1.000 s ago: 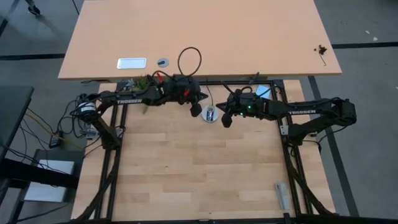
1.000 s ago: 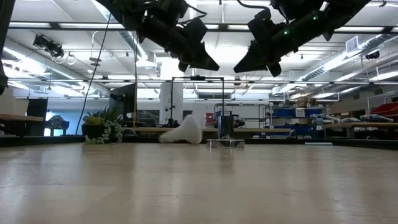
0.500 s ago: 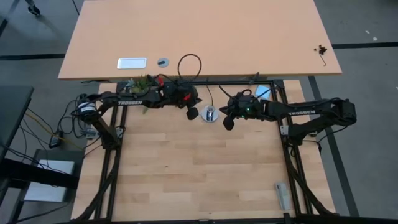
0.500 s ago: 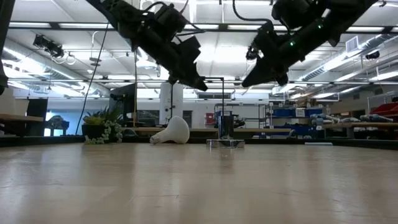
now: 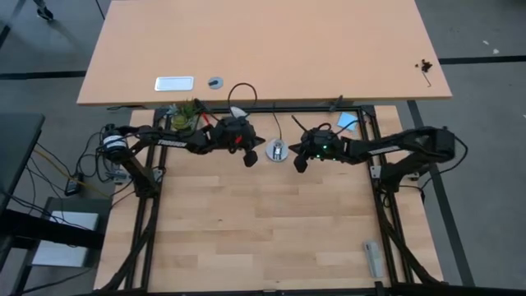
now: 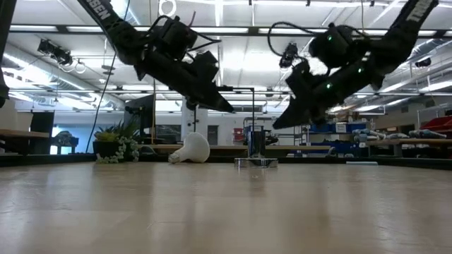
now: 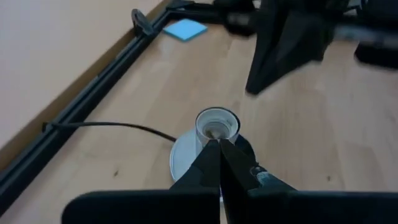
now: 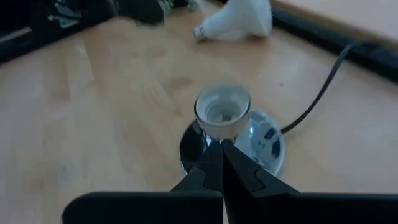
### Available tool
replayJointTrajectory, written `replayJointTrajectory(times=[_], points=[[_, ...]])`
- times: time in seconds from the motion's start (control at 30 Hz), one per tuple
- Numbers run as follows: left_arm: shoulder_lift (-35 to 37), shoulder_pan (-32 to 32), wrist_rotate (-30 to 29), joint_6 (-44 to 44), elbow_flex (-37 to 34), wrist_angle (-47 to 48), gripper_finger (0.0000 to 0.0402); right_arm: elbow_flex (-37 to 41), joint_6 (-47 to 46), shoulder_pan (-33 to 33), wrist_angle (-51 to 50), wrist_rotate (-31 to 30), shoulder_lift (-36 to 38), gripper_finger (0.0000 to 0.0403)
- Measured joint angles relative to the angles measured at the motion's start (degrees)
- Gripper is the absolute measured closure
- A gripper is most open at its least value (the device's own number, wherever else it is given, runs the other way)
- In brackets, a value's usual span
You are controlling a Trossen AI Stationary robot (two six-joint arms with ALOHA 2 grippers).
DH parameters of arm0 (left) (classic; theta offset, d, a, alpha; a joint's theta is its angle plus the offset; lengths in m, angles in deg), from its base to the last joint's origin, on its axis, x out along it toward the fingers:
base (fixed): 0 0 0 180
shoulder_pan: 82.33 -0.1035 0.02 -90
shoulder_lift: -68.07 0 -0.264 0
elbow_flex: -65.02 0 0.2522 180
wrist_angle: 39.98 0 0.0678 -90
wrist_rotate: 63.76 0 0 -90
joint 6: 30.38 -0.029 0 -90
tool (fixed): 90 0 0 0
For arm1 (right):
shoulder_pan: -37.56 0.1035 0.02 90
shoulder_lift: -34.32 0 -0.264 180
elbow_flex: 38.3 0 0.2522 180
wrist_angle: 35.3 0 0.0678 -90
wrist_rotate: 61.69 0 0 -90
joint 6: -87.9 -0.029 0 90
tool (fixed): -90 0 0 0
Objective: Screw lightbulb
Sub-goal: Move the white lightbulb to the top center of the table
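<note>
Pale wooden tabletop [image 5: 263, 222], upper centre: white pear-shaped lightbulb [image 6: 187, 149] lying loose beside empty silver socket [image 5: 279, 151]; left hand [image 5: 251, 155] and right hand [image 5: 300, 161] flanking, both pinched together, empty.

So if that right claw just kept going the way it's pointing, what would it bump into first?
Most likely the empty socket on its silver base: the shut right gripper aims straight at it. The lightbulb lies farther back on its side, off that line. Depth is hard to judge.

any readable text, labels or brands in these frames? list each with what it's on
No text reads clearly in any view.
Left arm: white letters on the link in the low view, cut off and unreadable.
Right arm: white letters at the frame's edge, cut off and unreadable.
Lightbulb and socket: no visible print.
</note>
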Motion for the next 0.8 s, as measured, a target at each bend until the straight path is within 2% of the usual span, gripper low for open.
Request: replayJointTrajectory(times=[0.23,0.33,0.4,0.5,0.6,0.8], points=[[0.28,-0.07,-2.59,1.69,-5.21,-4.25,0.0402,-0.03,-3.56,-0.62,7.29,0.08,-11.35,0.0399],[0.93,-0.05,-6.69,1.50,-6.50,-4.07,0.0402,-0.56,-4.41,-0.54,8.31,0.11,-14.48,0.0399],[1.31,-0.02,-12.59,1.74,-6.86,-3.80,0.0402,-1.19,-4.43,-0.24,8.47,0.50,-15.72,0.0399],[3.21,-0.07,-23.63,3.10,-6.75,1.14,0.0401,-1.55,-4.45,0.31,8.54,1.17,-16.04,0.0397],[4.74,-0.15,-32.17,2.98,-6.34,10.04,0.0393,-1.55,-4.47,0.87,8.51,1.80,-14.94,0.0396],[4.80,-0.11,-32.99,4.23,-6.69,17.89,0.0346,-1.60,-4.68,1.18,9.73,3.21,-13.96,0.0396]])
